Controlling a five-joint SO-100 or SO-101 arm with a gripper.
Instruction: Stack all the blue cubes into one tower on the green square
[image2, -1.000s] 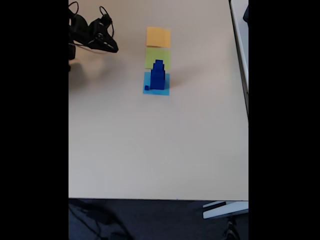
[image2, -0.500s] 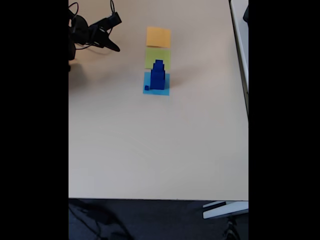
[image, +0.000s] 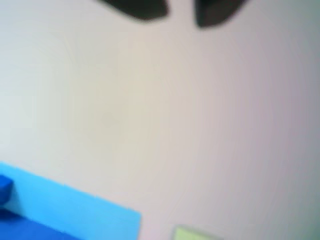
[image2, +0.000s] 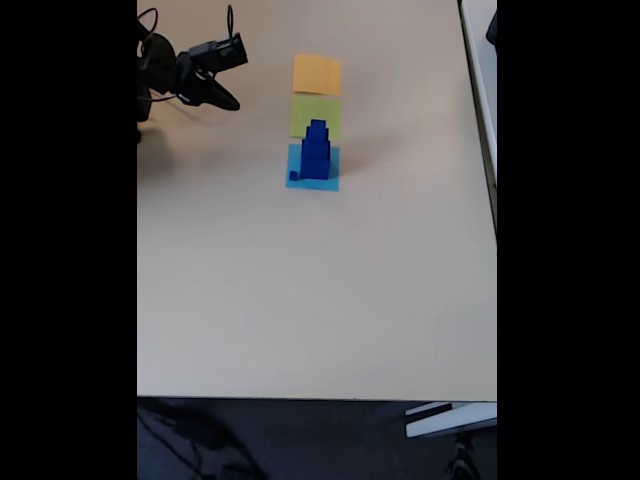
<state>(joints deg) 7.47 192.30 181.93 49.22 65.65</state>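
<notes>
In the fixed view a stepped tower of dark blue cubes stands on the light-blue paper square, largest cube at the base. A tiny blue cube lies beside it on that square's left corner. The green square lies bare just behind the tower. My gripper hangs over the table at the far left, well away from the cubes. In the wrist view its two dark fingertips show at the top with a small gap and nothing between them. Below are the light-blue square, a blue cube and a green corner.
An orange paper square lies behind the green one. The arm's base and cables sit at the table's far left corner. The table's right edge borders a pale surface and its front edge a dark floor. Wide bare tabletop lies in front of the squares.
The arm's wrist has risen and turned toward the squares while the fingertips stayed near the same spot. The tower and the tiny cube have not moved.
</notes>
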